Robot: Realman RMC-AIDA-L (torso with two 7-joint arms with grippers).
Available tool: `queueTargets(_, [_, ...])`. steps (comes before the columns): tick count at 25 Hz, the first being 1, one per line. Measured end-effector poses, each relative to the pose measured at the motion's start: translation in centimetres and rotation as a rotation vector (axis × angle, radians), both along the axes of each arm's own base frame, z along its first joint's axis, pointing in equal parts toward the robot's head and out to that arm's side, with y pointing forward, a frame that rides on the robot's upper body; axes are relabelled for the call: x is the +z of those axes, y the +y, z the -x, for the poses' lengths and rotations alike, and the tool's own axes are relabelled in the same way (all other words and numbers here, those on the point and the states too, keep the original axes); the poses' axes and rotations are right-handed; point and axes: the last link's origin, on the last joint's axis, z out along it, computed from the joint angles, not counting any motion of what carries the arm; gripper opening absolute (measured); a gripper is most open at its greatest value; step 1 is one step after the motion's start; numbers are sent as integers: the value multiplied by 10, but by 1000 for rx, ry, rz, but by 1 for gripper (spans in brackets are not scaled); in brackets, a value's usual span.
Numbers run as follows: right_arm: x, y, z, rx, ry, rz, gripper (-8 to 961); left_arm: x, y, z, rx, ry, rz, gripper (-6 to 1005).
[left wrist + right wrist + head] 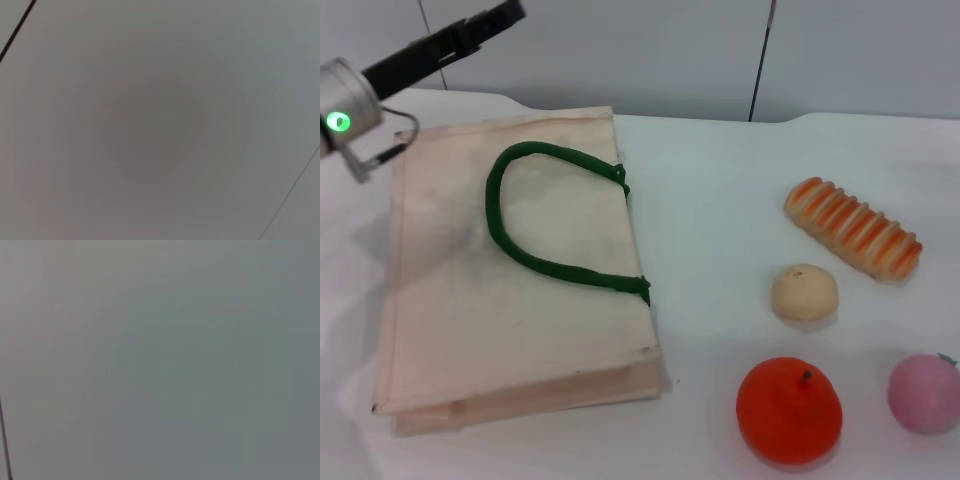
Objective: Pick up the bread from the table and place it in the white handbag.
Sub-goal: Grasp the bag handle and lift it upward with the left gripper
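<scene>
The bread (853, 228), a ridged loaf striped orange and cream, lies on the white table (720, 190) at the right of the head view, angled from upper left down to lower right, with nothing touching it; just below it and slightly to the left sits a small round beige bun (805, 292), apart from the loaf; lower still, near the bottom edge, rest an orange fruit (789, 411) and, at the lower right corner, a pink round fruit (924, 392); the white handbag (510, 330) lies flat across the left half of the frame, its dark green strap handle (535, 258) curling in a loop over the cloth, its mouth edge facing the right side towards the food; the left gripper (485, 25) is raised in the upper left corner, above the far edge of the bag and well apart from the bread, and whether its dark fingers are parted or closed I cannot tell; the right gripper does not appear in the head view; both wrist views show only a plain grey surface
</scene>
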Motion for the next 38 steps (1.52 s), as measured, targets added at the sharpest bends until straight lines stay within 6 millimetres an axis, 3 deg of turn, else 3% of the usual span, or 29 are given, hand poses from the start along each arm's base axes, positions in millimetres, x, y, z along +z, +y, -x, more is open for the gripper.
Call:
queueTargets(6, [0, -1, -1, -3, -3, -1, 894, 35, -8, 17, 131, 105, 208, 678])
queueTargets(12, [3, -5, -7, -15, -9, -6, 893, 46, -24, 25, 245, 171, 386, 679])
queueTargets(16, [3, -5, -8, -17, -9, -7, 893, 41, -26, 28, 316, 210, 477, 678])
queueTargets(24, [4, -3, -6, -13, -6, -11, 893, 30, -13, 37, 426, 243, 462, 680])
queueTargets(38, [4, 0, -2, -2, -5, -10, 893, -2, 4, 26, 407, 263, 498, 677])
